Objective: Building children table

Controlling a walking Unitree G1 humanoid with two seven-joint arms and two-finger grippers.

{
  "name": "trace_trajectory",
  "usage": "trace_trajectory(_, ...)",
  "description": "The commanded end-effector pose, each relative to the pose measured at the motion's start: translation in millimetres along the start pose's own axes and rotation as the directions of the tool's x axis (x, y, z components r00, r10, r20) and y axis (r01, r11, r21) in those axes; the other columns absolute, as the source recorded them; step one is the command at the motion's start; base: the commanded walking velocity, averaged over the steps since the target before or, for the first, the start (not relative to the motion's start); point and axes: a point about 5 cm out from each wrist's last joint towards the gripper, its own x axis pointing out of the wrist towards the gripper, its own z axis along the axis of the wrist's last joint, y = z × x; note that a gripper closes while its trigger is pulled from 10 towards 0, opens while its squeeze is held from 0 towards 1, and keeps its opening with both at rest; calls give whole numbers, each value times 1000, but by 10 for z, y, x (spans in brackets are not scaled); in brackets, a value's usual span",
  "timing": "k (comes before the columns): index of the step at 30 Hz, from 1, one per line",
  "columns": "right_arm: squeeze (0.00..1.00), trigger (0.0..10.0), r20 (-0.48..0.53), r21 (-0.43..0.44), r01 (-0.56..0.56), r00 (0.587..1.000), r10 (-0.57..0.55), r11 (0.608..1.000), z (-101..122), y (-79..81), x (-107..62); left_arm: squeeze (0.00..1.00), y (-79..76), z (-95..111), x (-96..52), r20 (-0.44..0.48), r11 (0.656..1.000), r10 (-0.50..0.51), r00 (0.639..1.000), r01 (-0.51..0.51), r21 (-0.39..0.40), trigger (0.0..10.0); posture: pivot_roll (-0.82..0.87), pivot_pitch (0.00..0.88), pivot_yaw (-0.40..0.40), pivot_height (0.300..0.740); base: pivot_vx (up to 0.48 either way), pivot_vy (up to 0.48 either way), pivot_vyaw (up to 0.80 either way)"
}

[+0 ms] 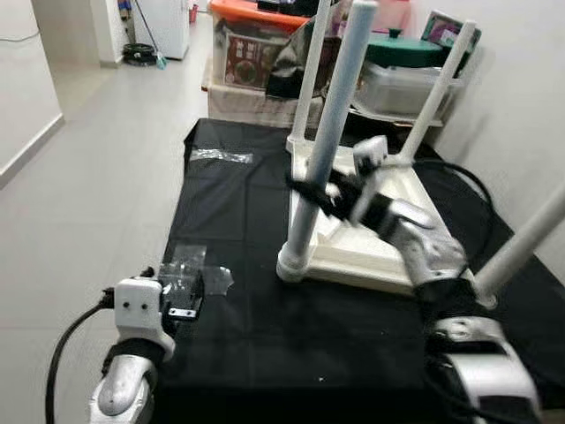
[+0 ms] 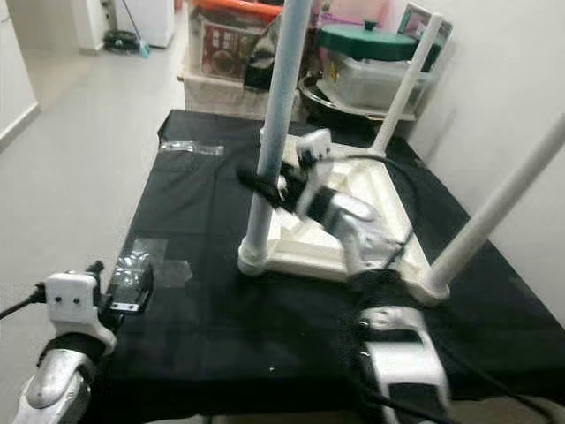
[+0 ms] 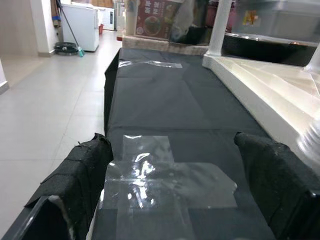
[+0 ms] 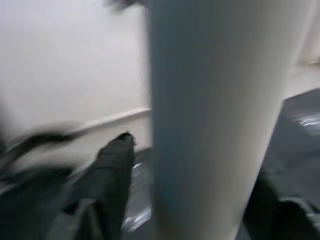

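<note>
Nearest us, our left gripper [image 1: 181, 296] hovers with fingers spread over clear tape [image 3: 165, 175] at the black cloth's [image 1: 247, 203] edge. Farther in, our right gripper [image 1: 316, 193] is open around the near leg [image 1: 327, 146] of the upturned white table [image 1: 388, 221]. We judge leg-fitting is underway; next, twist it snug.

Table top [image 1: 402, 221]: white, smooth, slightly glossy plastic
Near-left leg [image 1: 322, 150]: white, smooth tube, satin sheen
Cloth [image 1: 238, 221]: black, matt fabric
Tape patch [image 3: 165, 175]: clear, shiny film
Floor [image 1: 97, 185]: pale glossy tiles
</note>
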Motion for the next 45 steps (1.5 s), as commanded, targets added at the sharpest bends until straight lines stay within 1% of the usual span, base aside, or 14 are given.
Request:
trace_trajectory(1, 0, 2392, -55, 38, -234, 970, 235, 972, -190, 278, 208, 0, -17, -18, -12, -4, 1000, -1, 1000, 1, 0, 10000, 131, 0, -201, 740, 0, 0, 0)
trace_trajectory(12, 0, 0, -190, 84, 287, 945, -268, 954, -450, 58, 368, 0, -29, -30, -24, -12, 1000, -10, 1000, 10, -2, 10000, 114, 0, -187, 740, 0, 0, 0)
trace_trajectory(16, 0, 0, -255, 82, 844, 532, -807, 530, -539, -325, -44, 0, -23, -32, -26, -14, 1000, -11, 1000, 11, -4, 10000, 99, 0, -178, 740, 0, 0, 0)
trace_trajectory(18, 0, 0, -156, 68, 994, 95, -983, 85, -475, -303, -518, 0, -18, -34, -24, -17, 1000, -15, 1000, 15, -6, 10000, 91, 0, -165, 740, 0, 0, 0)
trace_trajectory(21, 0, 0, -101, 80, 996, 39, -994, 31, -414, -210, -573, 0, -19, -37, -19, -19, 1000, -19, 1000, 19, -6, 10000, 84, 0, -159, 740, 0, 0, 0)
trace_trajectory(22, 0, 0, -101, 80, 996, 39, -994, 31, -414, -210, -573, 0, -19, -37, -19, -19, 1000, -19, 1000, 19, -6, 10000, 84, 0, -159, 740, 0, 0, 0)
trace_trajectory(23, 0, 9294, -62, 88, 992, 99, -993, 93, -351, -144, -485, 0, -25, -38, -10, -20, 1000, -24, 1000, 24, -6, 10000, 86, 0, -162, 740, 0, 0, 0)
trace_trajectory(29, 0, 10000, 36, 136, 925, 354, -935, 355, -142, -92, -124, 0, -18, -30, -1, -17, 1000, -22, 1000, 21, -2, 10000, 95, 0, -172, 740, 0, 0, 0)
trace_trajectory(31, 1000, 10000, 105, 134, 918, 362, -926, 374, -4, -147, -79, 0, -10, -28, -5, -15, 1000, -17, 1000, 17, -2, 10000, 95, 0, -172, 740, 0, 0, 0)
trace_trajectory(35, 1000, 10000, 100, 124, 942, 299, -949, 310, 68, -252, -126, 0, -14, -28, -3, -14, 1000, -16, 1000, 16, -2, 10000, 101, 0, -181, 740, 0, 0, 0)
trace_trajectory(36, 0, 10000, 95, 120, 940, 309, -946, 319, 107, -311, -135, 0, -18, -29, -3, -13, 1000, -16, 1000, 16, -2, 10000, 100, 0, -182, 740, 0, 0, 0)
trace_trajectory(38, 0, 10000, 100, 130, 931, 329, -939, 340, 153, -346, -141, 0, -20, -30, -3, -13, 1000, -16, 1000, 15, -3, 10000, 100, 0, -182, 740, 0, 0, 0)
trace_trajectory(39, 0, 10000, 127, 174, 774, 595, -794, 608, 272, -390, -25, 0, -25, -31, -2, -13, 1000, -17, 1000, 16, -6, 10000, 98, 0, -182, 740, 0, 0, 0)
trace_trajectory(45, 0, 10000, 141, 127, 282, 944, -299, 951, 220, -228, 33, 0, -60, -37, 18, -13, 999, -33, 999, 33, -9, 10000, 106, 0, -181, 740, 0, 0, 0)
